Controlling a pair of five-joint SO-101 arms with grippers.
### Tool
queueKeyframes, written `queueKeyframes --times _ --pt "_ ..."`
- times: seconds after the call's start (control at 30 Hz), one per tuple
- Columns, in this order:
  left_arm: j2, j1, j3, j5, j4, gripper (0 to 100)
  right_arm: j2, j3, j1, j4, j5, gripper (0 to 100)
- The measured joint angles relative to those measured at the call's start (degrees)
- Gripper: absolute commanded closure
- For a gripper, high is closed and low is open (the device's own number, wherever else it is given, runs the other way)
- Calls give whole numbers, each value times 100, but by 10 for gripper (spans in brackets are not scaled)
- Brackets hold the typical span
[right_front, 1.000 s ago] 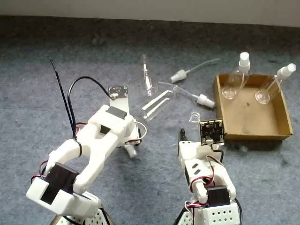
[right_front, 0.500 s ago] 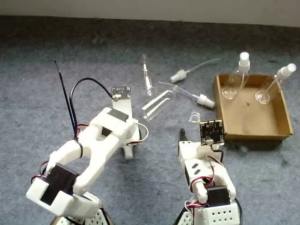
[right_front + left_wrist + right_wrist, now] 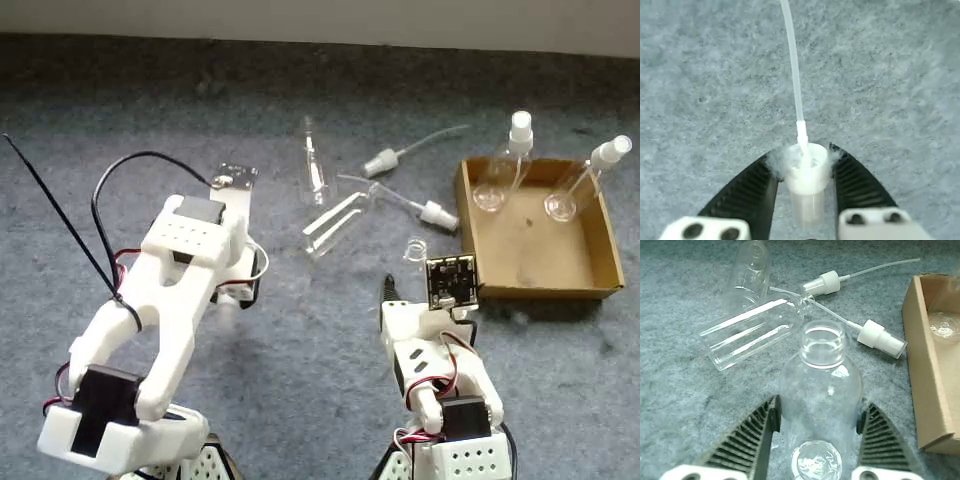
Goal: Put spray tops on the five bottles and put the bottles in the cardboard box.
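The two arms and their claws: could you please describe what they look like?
The left arm and right arm are blocky white plastic with black motors, thin red, white and black wires and small circuit boards. The left claw and right claw are black and ribbed.

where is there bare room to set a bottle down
Bare: the near half of the cardboard box, clear of its two capped bottles, and the mat far left. Crowded: beside the box, where loose bottles and spray tops lie.
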Motion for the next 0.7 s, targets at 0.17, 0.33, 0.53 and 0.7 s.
queueKeyframes --times 0.17,0.33,0.53,0.7 --pt "0 -53 -62 -1521 18 987 0 0 0 0 0 832" --pt "0 -457 -440 -2848 62 987 0 0 0 0 0 832" --pt "0 -1327 -941 -3024 176 986 0 0 0 0 0 832" --pt "0 -1925 -1978 -3024 976 986 0 0 0 0 0 832"
